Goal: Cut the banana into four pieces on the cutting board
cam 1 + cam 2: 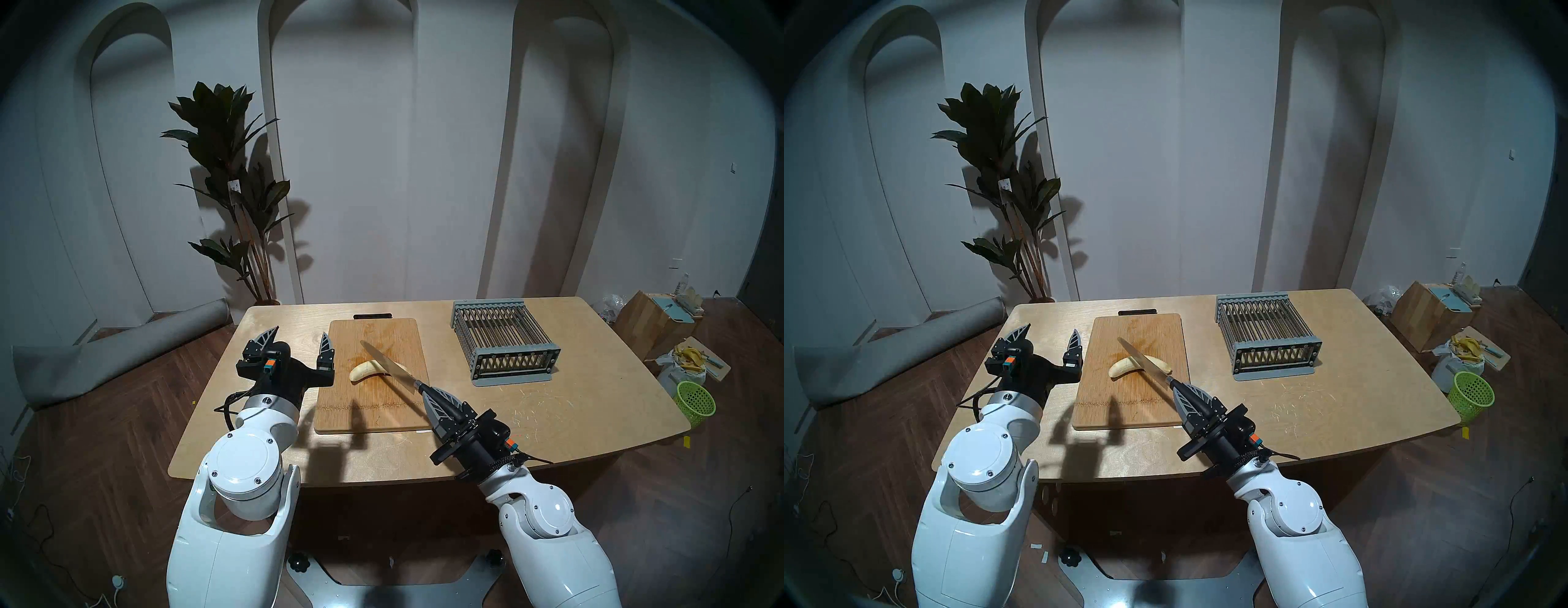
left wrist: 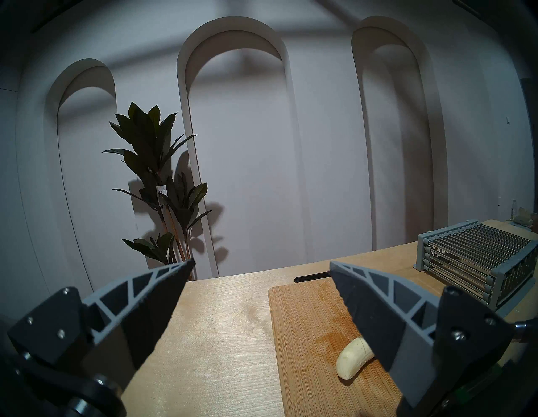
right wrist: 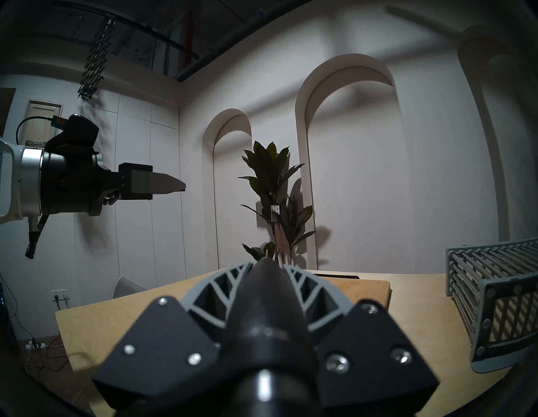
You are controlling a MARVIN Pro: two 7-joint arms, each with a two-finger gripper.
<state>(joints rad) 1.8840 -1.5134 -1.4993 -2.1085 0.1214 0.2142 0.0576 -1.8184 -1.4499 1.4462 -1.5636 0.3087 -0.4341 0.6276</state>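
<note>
The peeled, pale banana point(image 1: 365, 370) point(image 1: 1121, 367) lies whole on the wooden cutting board point(image 1: 373, 414) point(image 1: 1132, 407) at the table's middle. My right gripper point(image 1: 427, 392) point(image 1: 1176, 385) is shut on the black handle of a knife point(image 1: 384, 361) point(image 1: 1142, 360). The blade slants across the banana right of its middle; I cannot tell whether it touches. In the right wrist view the handle point(image 3: 265, 308) fills the shut fingers point(image 3: 308, 288). My left gripper point(image 1: 301, 333) point(image 1: 1052, 330) point(image 2: 262, 262) hovers open beside the board's left edge, left of the banana point(image 2: 352, 361), holding nothing.
A grey slatted rack point(image 1: 505, 344) point(image 2: 480, 256) point(image 3: 495, 294) stands on the table's right half. A black slot point(image 1: 372, 316) sits behind the board. On the floor to the right are a green basket point(image 1: 695, 401) and banana peels point(image 1: 689, 354); a plant point(image 1: 237, 191) stands behind the table's left.
</note>
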